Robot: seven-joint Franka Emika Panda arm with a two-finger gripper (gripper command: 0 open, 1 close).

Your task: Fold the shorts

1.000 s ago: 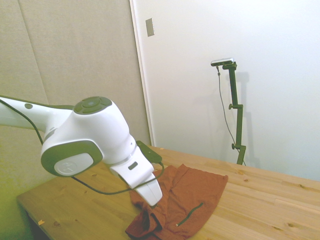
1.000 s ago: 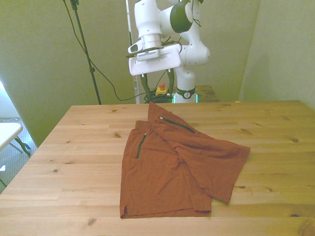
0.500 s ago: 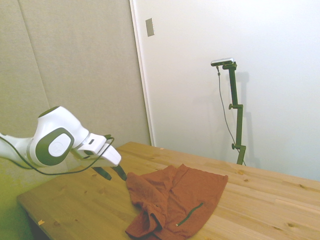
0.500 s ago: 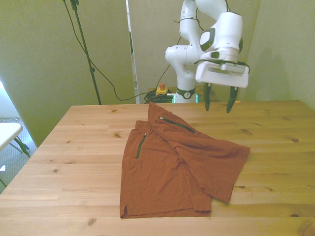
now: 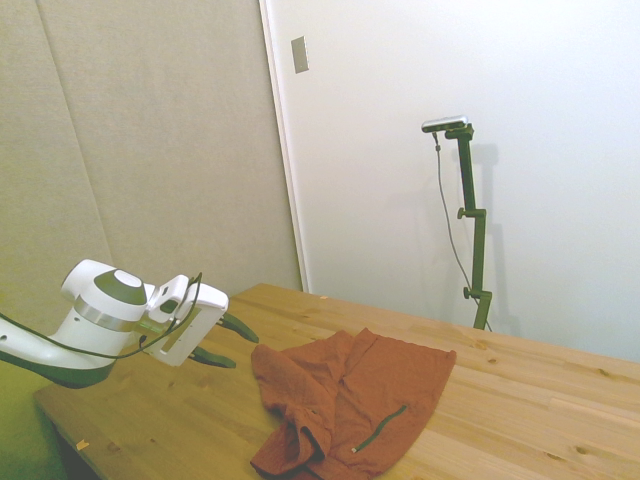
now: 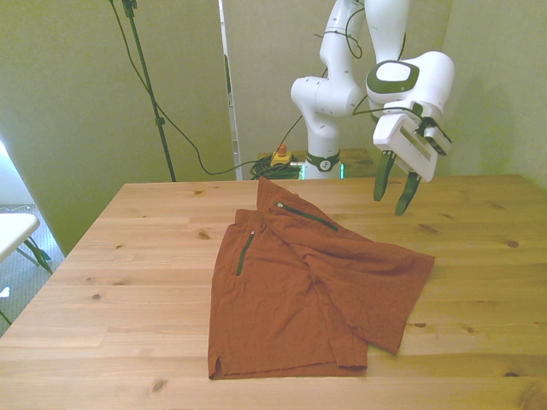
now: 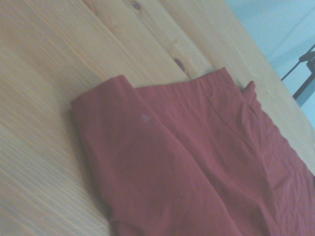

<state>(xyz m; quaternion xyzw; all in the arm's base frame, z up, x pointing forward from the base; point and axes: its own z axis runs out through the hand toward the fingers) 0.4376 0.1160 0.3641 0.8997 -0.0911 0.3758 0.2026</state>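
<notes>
Shorts (image 5: 352,402) lie crumpled on the tabletop (image 5: 520,400) in the side view — tool (image 5: 226,342) hovers beside them, spread wide, holding nothing. Front view: tool (image 6: 393,190) above bare wood, apart from the cloth. Wrist view shows rust fabric and bare wood.

side oblique, front facing, wrist close

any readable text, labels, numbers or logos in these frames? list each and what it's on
None readable.
Shorts: no print or logo visible, only dark zipper lines.
Gripper: no marking legible in any view.
Table: bare wood grain and knots.
A dark round mark on the robot's base is too small to read.
</notes>
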